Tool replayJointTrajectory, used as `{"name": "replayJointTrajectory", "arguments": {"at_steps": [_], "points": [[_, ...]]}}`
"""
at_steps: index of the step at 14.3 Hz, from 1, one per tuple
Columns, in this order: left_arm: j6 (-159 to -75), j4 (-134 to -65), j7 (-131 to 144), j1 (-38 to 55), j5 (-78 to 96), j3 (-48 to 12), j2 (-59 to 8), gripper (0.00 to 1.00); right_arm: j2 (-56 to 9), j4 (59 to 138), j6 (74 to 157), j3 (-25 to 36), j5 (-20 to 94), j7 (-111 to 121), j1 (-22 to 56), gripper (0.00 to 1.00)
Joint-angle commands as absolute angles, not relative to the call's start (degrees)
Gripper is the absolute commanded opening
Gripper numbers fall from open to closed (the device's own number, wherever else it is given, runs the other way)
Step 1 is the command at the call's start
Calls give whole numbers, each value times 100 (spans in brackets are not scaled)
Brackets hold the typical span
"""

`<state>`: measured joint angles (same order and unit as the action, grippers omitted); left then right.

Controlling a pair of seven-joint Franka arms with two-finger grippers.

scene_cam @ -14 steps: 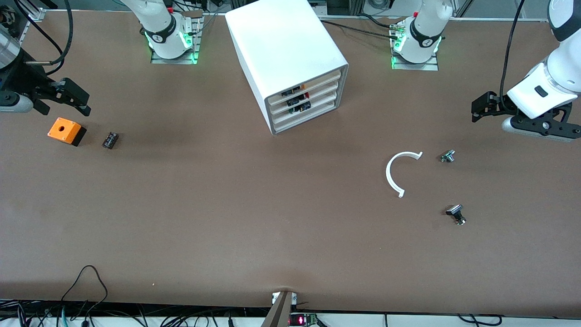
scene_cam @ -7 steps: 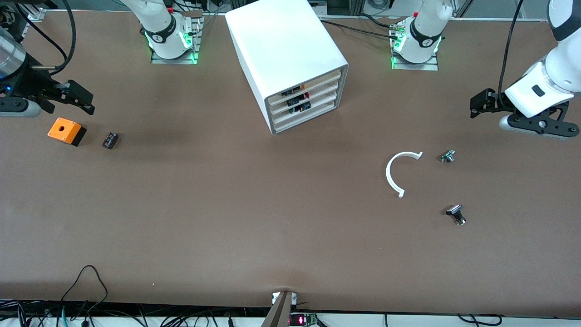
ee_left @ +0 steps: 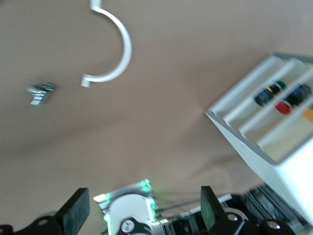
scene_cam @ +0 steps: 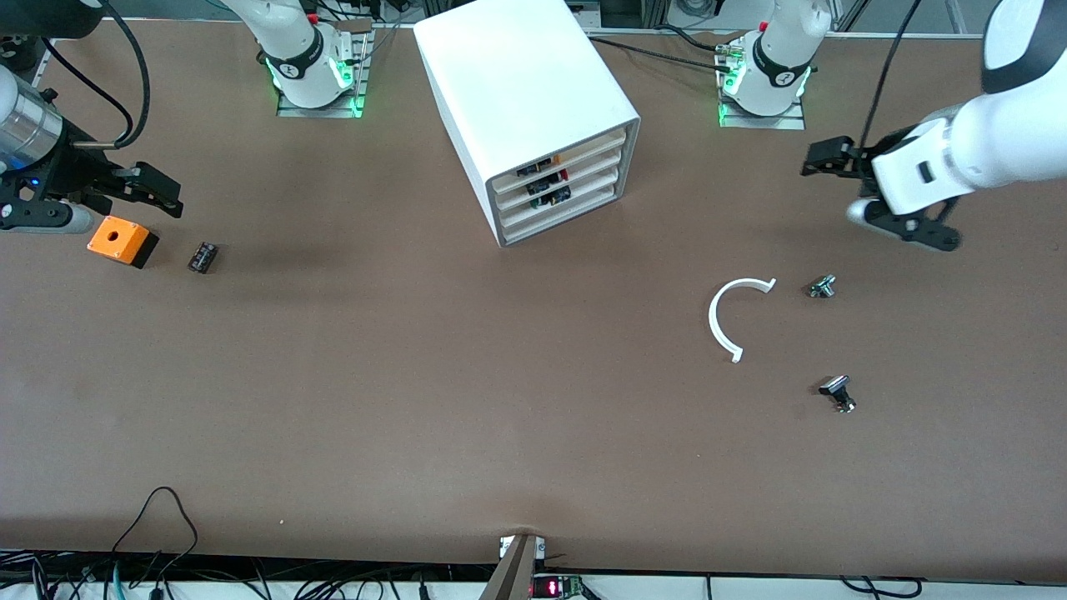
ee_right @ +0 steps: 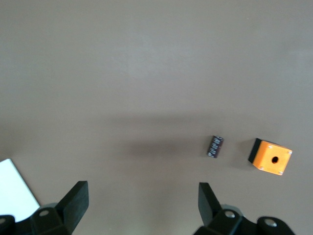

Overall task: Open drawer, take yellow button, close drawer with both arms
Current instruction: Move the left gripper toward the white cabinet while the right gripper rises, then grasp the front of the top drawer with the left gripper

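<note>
Over the surface at the left arm's end, the left hand (scene_cam: 821, 158) hangs in the air. Its two fingers are spread wide apart and there is nothing between them. It is up over a bare brown spot near the left arm's base. On the surface near it lies a small silver part (scene_cam: 822, 287), and just beside that part is a white curved piece (scene_cam: 761, 285) shaped like a half ring. Nearer to the front camera lies a black-and-silver part (scene_cam: 838, 393).

At the right arm's end, the right hand (scene_cam: 171, 193) is up in the air too. Its fingers are also spread wide and hold nothing. It is over the surface close to an orange box (scene_cam: 122, 240) with a hole in its top. A small black part (scene_cam: 202, 257) lies beside the box, on the side toward the cabinet.

The white cabinet (scene_cam: 517, 75) stands between the two arms' bases. All four drawers are pushed in. The top drawer (scene_cam: 583, 148) has a cream front edge. The button (scene_cam: 565, 156) shows only as a tiny orange speck inside that top drawer. Small black, red and green parts sit in the drawers too.
</note>
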<state>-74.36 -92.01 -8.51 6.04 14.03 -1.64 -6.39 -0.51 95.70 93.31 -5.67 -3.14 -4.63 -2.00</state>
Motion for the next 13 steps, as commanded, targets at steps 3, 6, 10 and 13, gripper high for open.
{"name": "replayJointTrajectory", "arguments": {"at_steps": [3,6,10,13], "points": [[-7251,-9000,-1159,923,2730,-185,-1413,100,-386,9422,9246,-624,-466,-519,-88,99],[-7583,-9218,-2159,949,3329,-263,-1617,100,-553,9378,9360,-633,-431,-562,-53,99],[-8901,-10640,-2979,940,5190,-299,-1460,99,-790,9238,9413,-624,-431,-1097,342,99],[-9113,-11213,-3093,932,5423,-614,-1389,87,-966,9027,9404,-633,-291,-1677,474,99]]}}
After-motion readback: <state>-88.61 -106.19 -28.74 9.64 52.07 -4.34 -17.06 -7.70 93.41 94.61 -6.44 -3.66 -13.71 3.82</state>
